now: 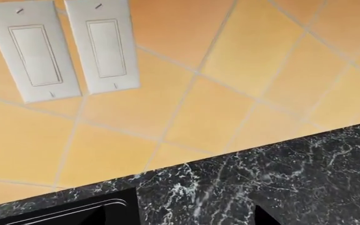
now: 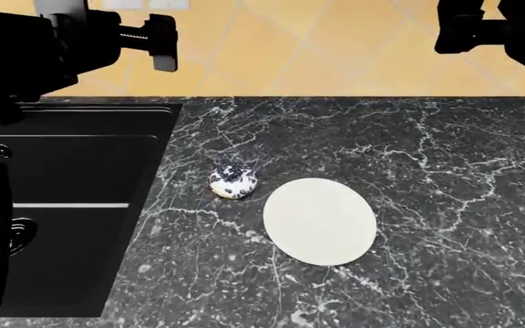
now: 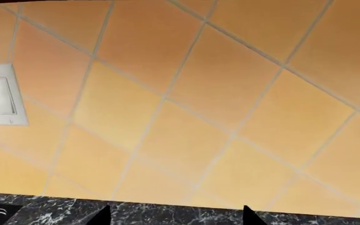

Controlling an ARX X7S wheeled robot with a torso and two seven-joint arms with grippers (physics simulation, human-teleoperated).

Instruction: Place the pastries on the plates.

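Observation:
A white-iced pastry with dark specks [image 2: 232, 181] lies on the black marble counter, just left of a plain cream-white plate [image 2: 320, 221] and not touching it. Both arms are raised near the back wall, well away from these two. My left gripper [image 2: 163, 42] hangs above the sink's back corner. My right gripper [image 2: 451, 29] is at the far right, up by the tiles. In the left wrist view the left gripper [image 1: 180, 220] is open with nothing between its tips. The right gripper [image 3: 176, 218] is open as well, facing the wall, and holds nothing.
A black sink [image 2: 80, 205] is set into the counter [image 2: 445, 164] at the left. An orange tiled wall [image 2: 317, 48] runs along the back, with two white light switches [image 1: 67, 51] on it. The counter's front edge lies beyond the picture's lower border.

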